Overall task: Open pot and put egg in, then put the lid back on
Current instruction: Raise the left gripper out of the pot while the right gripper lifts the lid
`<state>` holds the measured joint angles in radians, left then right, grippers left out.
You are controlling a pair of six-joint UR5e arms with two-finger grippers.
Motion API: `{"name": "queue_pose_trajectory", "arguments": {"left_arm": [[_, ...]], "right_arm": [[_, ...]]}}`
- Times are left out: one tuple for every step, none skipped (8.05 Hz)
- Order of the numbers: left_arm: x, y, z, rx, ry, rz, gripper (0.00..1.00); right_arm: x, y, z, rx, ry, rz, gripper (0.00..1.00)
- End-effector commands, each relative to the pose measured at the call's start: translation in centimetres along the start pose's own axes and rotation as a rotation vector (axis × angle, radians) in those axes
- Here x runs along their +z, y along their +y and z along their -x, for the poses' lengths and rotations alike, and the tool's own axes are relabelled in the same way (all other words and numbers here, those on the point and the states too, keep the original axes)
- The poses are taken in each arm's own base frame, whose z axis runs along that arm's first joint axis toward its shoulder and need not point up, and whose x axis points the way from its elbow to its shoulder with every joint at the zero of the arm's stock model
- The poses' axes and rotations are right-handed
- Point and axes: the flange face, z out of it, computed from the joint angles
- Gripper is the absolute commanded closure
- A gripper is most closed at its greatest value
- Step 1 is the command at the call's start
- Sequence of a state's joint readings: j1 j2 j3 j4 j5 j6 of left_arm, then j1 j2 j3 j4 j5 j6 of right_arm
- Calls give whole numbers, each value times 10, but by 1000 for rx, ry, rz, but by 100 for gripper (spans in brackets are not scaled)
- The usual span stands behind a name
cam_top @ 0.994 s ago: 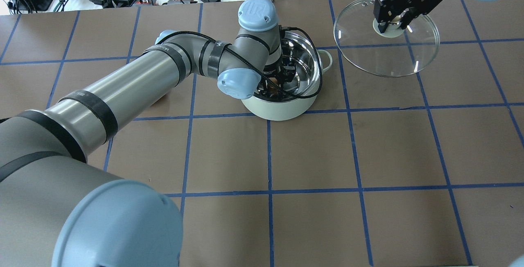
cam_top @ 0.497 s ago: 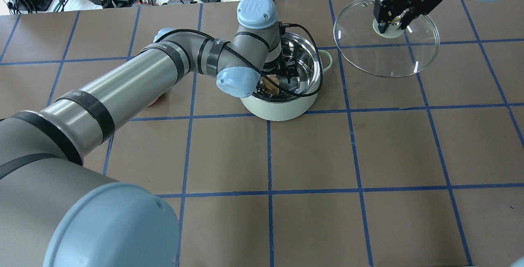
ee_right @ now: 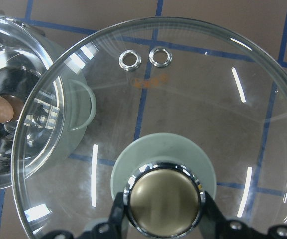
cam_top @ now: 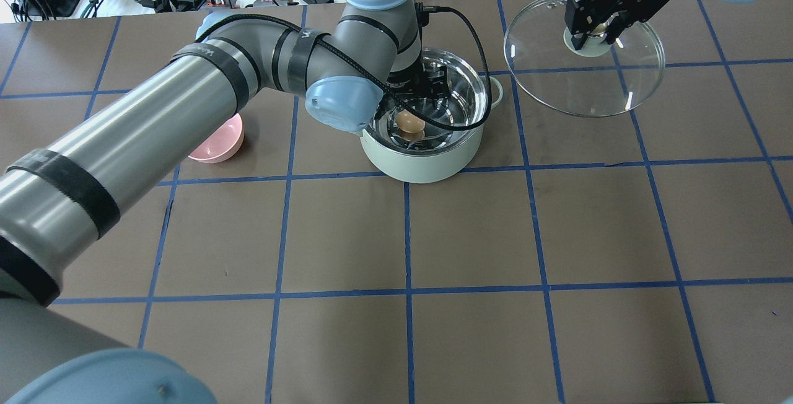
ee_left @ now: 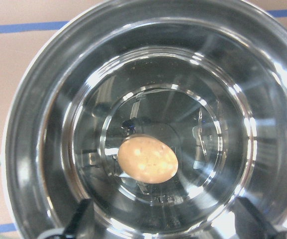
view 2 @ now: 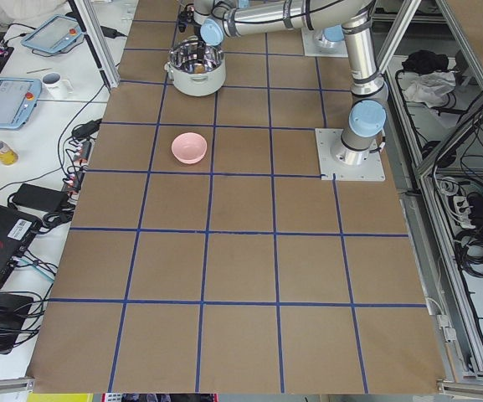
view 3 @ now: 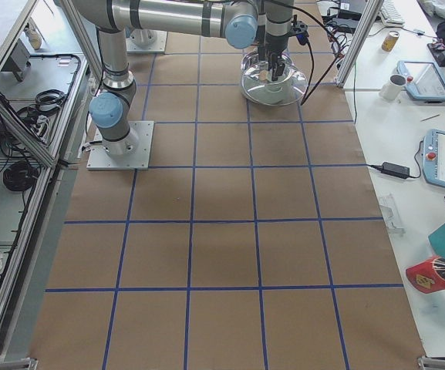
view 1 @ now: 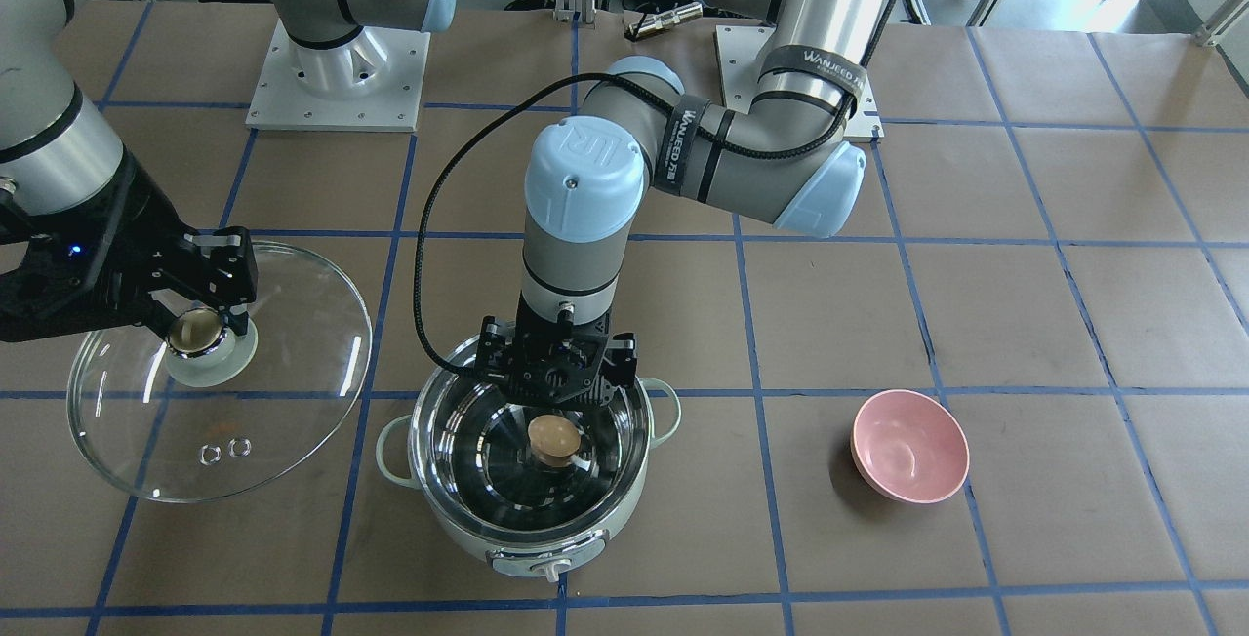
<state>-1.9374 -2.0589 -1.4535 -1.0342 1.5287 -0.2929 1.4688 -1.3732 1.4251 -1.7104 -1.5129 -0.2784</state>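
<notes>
Hanging just over the open pot [cam_top: 427, 165], the left claw [view 1: 558, 400] is pointing straight down into it. Its two fingers [ee_left: 81, 220] are standing wide apart, and nothing is sitting between them. It is not holding anything and it is not touching the egg [view 1: 554, 437].

The egg is lying by itself on the shiny bottom of the pot, close to the middle. In the left wrist view it is lying on its side, with bright spots of light on it.

The right claw [view 1: 200, 329] is squeezing the round beige knob [ee_right: 164, 199] of the lid [view 1: 293, 343]. One finger is pressing on each side of the knob. The lid is staying off the pot, out to the side by the robot's right. The lid is tipping a little. In the right wrist view part of the pot is showing through the glass. The lid's edge is not touching the table [view 1: 1073, 324].

A pink bowl [view 1: 912, 446] is sitting on the table on the other side of the pot, well apart from it.
</notes>
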Motion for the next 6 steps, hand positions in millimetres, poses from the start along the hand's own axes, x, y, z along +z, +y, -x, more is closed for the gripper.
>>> {"name": "queue_pose_trajectory", "arguments": {"left_arm": [[-90, 13, 37, -9, -70, 1, 0], [-126, 15, 80, -64, -85, 32, 0], [-164, 21, 120, -30, -93, 40, 0], [-193, 29, 157, -65, -103, 57, 0], [-211, 39, 179, -98, -110, 77, 0], [-230, 49, 193, -73, -121, 83, 0]], "right_arm": [[-1, 0, 3, 3, -1, 0, 100], [-1, 0, 4, 3, -1, -1, 100], [1, 0, 5, 2, -2, 3, 100], [0, 0, 15, -12, -2, -2, 100], [3, -2, 40, 1, -6, -2, 100], [6, -2, 69, 38, -11, 0, 100]]}}
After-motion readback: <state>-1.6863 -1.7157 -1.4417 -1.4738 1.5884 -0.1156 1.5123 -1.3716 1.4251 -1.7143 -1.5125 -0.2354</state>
